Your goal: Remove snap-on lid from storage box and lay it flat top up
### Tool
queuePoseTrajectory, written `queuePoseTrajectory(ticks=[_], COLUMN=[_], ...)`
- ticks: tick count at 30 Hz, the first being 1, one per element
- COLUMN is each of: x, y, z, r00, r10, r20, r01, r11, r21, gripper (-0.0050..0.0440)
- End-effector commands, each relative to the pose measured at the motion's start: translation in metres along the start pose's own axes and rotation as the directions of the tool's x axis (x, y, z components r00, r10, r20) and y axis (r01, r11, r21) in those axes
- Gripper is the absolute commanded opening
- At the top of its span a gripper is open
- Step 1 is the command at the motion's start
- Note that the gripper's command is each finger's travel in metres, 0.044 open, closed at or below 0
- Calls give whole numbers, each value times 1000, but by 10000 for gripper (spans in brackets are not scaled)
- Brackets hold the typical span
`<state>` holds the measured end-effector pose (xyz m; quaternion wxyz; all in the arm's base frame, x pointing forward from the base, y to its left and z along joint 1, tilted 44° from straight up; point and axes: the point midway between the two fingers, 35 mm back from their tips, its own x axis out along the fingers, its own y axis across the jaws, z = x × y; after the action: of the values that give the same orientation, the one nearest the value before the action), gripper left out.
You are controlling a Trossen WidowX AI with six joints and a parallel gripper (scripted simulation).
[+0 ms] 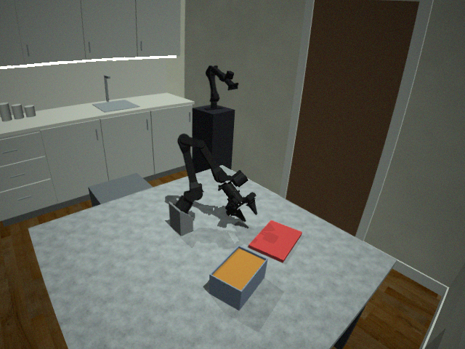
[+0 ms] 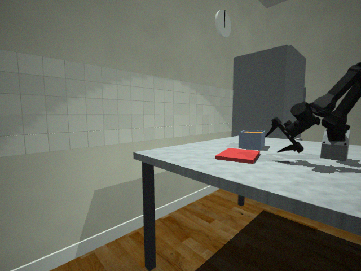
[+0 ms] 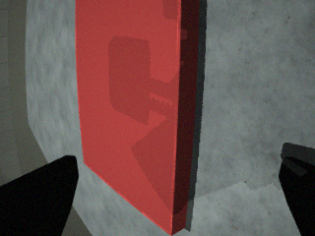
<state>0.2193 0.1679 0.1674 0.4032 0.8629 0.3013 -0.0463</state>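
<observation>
From the top view, the red lid (image 1: 275,240) lies flat on the desk (image 1: 112,285), just beside the open box (image 1: 237,277) without touching it. In the exterior view, the fingers (image 2: 272,126) stand wide apart above the desk, empty. The wrist view shows the lid's edge nearby.

A kitchen with pale walls: white cabinets (image 1: 75,150) run beneath a countertop (image 1: 75,110) with an inset sink (image 1: 115,105) and three canisters (image 1: 17,110), lit by a strip under the wall cupboards (image 1: 90,26). A brown door (image 1: 352,113) stands to one side. A marbled grey table (image 2: 262,180) stands on wood flooring (image 2: 175,233); a clock (image 2: 223,23) hangs above a tiled wall (image 2: 101,110).
</observation>
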Motion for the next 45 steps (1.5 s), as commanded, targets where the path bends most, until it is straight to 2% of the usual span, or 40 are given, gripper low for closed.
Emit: queuePoseTrajectory(ticks=[1,33,45], x=[-8,-63,-58], y=[5,36,34], z=[-2,-1,0], r00=[1000,1000,1000], r10=[0,0,0], r20=[-7,-7,-7], r01=[0,0,0], r11=[1000,1000,1000], r21=[0,0,0], gripper=[440,440,440])
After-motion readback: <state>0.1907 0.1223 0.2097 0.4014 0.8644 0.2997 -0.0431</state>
